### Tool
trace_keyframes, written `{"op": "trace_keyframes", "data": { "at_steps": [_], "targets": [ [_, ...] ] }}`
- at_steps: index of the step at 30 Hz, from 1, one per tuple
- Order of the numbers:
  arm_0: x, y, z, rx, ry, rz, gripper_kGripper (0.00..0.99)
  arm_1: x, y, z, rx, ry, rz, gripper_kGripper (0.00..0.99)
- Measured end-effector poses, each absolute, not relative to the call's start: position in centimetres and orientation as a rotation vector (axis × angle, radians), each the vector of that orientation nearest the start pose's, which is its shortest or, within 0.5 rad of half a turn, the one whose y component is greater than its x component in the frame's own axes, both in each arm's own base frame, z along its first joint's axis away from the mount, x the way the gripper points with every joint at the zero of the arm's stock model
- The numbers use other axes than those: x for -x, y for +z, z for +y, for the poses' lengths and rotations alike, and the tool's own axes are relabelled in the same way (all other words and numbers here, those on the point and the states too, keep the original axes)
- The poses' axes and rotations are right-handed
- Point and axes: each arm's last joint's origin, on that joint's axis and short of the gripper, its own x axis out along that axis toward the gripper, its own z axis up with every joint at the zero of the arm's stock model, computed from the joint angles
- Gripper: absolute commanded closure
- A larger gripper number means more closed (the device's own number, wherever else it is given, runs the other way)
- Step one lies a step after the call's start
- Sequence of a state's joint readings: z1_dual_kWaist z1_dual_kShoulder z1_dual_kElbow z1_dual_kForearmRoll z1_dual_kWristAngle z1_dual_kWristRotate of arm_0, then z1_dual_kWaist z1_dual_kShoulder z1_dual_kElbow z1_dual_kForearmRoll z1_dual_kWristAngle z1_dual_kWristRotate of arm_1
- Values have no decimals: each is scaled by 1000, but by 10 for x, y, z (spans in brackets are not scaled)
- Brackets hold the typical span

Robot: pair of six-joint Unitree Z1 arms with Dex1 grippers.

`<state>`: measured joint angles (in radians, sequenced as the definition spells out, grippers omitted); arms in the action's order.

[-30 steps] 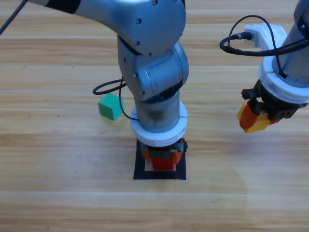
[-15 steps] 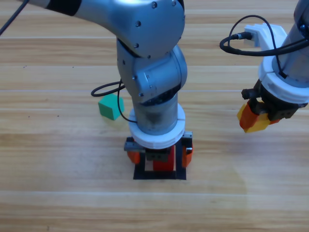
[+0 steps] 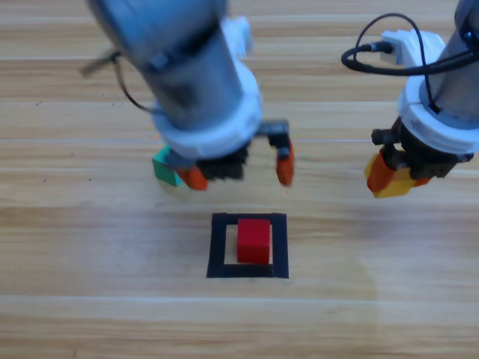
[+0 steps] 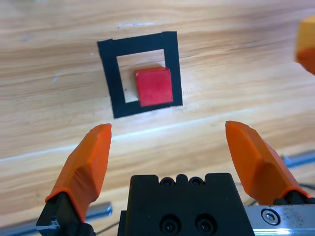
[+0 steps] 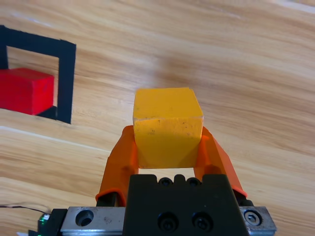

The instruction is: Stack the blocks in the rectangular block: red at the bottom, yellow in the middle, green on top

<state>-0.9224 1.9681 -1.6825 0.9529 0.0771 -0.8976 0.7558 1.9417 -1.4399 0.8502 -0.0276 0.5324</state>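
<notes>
The red cube (image 3: 254,240) rests alone inside the black tape square (image 3: 218,247), toward its right side; the left wrist view shows the red cube (image 4: 153,86) within the square (image 4: 109,78) too. My left gripper (image 3: 238,172) hangs open above and behind the square, holding nothing. It covers the right part of the green cube (image 3: 164,169), the rest peeking out at the left. Off to the right, my right gripper (image 3: 391,178) is shut on the yellow cube (image 5: 167,125), raised off the table. The red cube (image 5: 24,91) also shows at the left of the right wrist view.
Bare wooden tabletop (image 3: 374,299) surrounds the square. A black cable (image 3: 374,56) loops at the right arm's wrist.
My left gripper opened, let go of the red cube in the square, and rose up and back toward the left. The right gripper shifted slightly, still holding the yellow cube.
</notes>
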Motion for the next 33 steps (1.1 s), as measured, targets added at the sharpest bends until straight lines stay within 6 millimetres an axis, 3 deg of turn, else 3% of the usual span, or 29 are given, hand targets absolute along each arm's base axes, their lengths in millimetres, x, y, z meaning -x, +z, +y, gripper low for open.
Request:
{"op": "trace_keyframes", "data": {
  "at_steps": [5,8,11,15,20,25,33],
  "targets": [
    [-233,340,-272,147,-198,1261,0,-276,278,267,38,239,1358,990],
    [-234,351,-231,98,-211,1230,0,-280,293,293,16,243,1355,990],
    [-243,366,-188,60,-239,1183,0,-277,288,320,24,246,1377,990],
    [-250,380,-144,20,-274,1130,0,-270,278,352,33,254,1410,990],
    [-255,380,-117,-23,-350,1128,0,-264,265,381,49,259,1428,990],
    [-261,373,-95,3,-425,1152,0,-260,253,395,62,228,1461,990],
    [-266,373,-79,39,-440,1144,0,-252,266,404,1,203,1458,990]
  ]
}}
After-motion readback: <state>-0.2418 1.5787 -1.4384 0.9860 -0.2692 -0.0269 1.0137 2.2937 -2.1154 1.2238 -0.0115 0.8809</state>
